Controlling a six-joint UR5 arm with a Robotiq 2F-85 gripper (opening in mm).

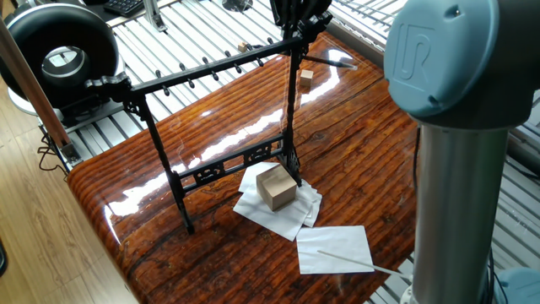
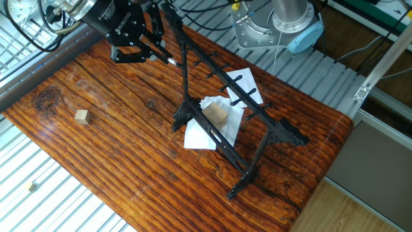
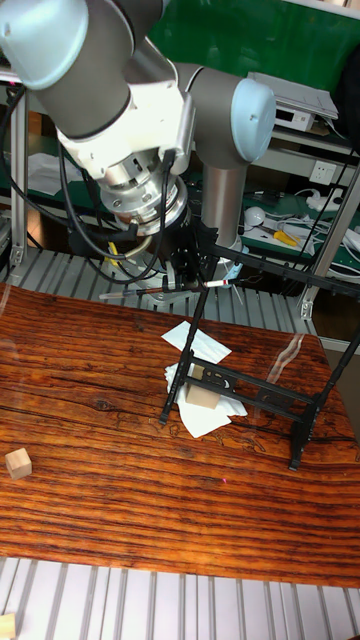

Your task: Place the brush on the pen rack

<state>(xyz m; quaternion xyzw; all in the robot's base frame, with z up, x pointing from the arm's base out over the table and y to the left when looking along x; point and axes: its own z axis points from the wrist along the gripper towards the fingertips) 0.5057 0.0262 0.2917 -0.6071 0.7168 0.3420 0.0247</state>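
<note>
The pen rack (image 1: 207, 69) stands upright on the wooden table, a tall black frame with pegs along its top bar (image 2: 222, 71). My gripper (image 1: 295, 24) hangs beside the rack's far end, level with the top bar, and is shut on the brush. The brush (image 1: 336, 61) is a thin dark rod held roughly level; its pale handle end almost touches the rack's end post. In the tall fixed view the brush (image 3: 160, 289) sticks out on both sides of the gripper (image 3: 186, 278), its handle end close to the rack (image 3: 285, 268).
A wooden block (image 1: 276, 187) sits on crumpled white paper at the rack's foot. Another white sheet (image 1: 336, 249) lies bare; a pale thin stick juts out by the arm's base. A small wooden cube (image 2: 81, 116) lies apart on the table. The arm's grey column (image 1: 456, 169) fills the right foreground.
</note>
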